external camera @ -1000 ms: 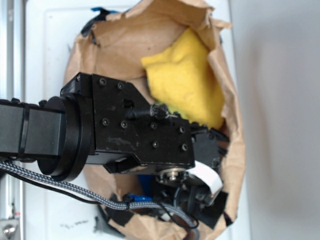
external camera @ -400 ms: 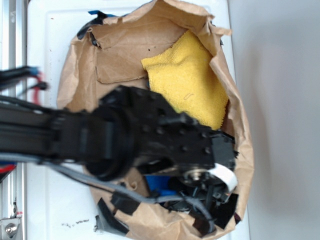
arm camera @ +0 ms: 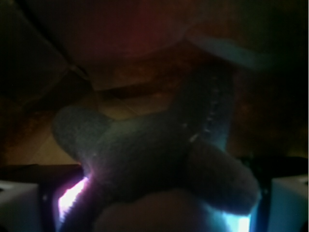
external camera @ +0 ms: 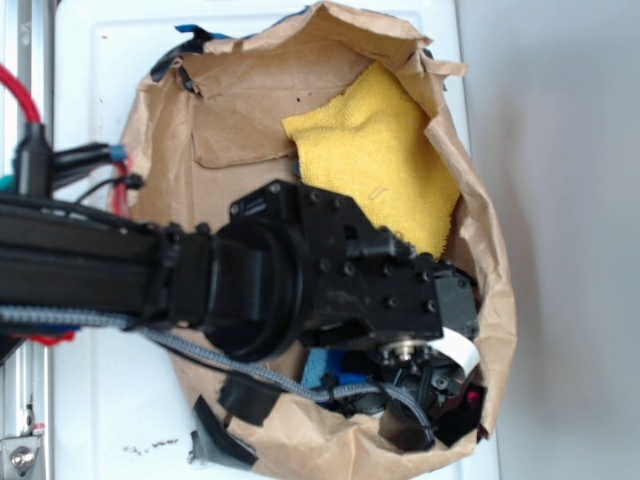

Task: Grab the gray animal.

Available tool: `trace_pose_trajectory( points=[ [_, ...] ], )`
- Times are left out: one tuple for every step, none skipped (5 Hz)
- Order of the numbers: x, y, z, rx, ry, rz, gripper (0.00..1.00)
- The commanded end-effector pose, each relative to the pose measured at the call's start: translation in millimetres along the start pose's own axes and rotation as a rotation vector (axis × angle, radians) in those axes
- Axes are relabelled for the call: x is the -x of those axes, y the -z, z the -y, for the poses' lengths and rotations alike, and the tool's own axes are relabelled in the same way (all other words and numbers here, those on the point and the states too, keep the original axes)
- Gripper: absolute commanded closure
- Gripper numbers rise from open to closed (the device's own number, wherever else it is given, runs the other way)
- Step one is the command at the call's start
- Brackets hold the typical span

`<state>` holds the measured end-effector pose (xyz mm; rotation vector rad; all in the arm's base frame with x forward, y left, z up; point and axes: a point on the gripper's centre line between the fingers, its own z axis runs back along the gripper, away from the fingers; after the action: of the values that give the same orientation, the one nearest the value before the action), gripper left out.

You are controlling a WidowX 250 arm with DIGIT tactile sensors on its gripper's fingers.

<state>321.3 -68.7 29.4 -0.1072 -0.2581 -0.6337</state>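
In the wrist view the gray animal (arm camera: 145, 154), a dark-gray plush, fills the dim middle of the frame with limbs spread. It lies between my two pale fingers (arm camera: 19, 203), which stand at the left and right frame edges. Lit gaps show on both sides of the toy, so my gripper (arm camera: 154, 205) stands open around it. In the exterior view my gripper (external camera: 430, 390) is down inside the lower right end of a brown paper bag (external camera: 240, 120). The arm hides the gray animal there.
A yellow cloth (external camera: 375, 170) lies in the upper part of the bag. Something blue (external camera: 318, 365) shows under the wrist. The bag's wall (external camera: 495, 300) curls close to the gripper's right side. Red and black cables (external camera: 40, 150) hang at the left.
The arm has swung right and down, and the gripper has gone deeper into the bag's lower right end. The bag's right wall has bulged outward.
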Motion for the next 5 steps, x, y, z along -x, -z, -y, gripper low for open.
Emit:
trace_pose_trajectory(
  points=[
    [-1.2, -33.9, -6.7, -0.015, -0.05, 0.053, 1.0],
    [22.1, -64.8, -15.4, -0.019, -0.11, 0.023, 1.0],
    [38.4, -88.1, -20.3, -0.048, -0.174, -0.05, 1.0],
    [48.7, -115.7, -21.3, -0.071, -0.309, -0.124, 1.0],
    [50.4, -126.9, -18.1, -0.068, -0.418, -0.165, 1.0]
  ],
)
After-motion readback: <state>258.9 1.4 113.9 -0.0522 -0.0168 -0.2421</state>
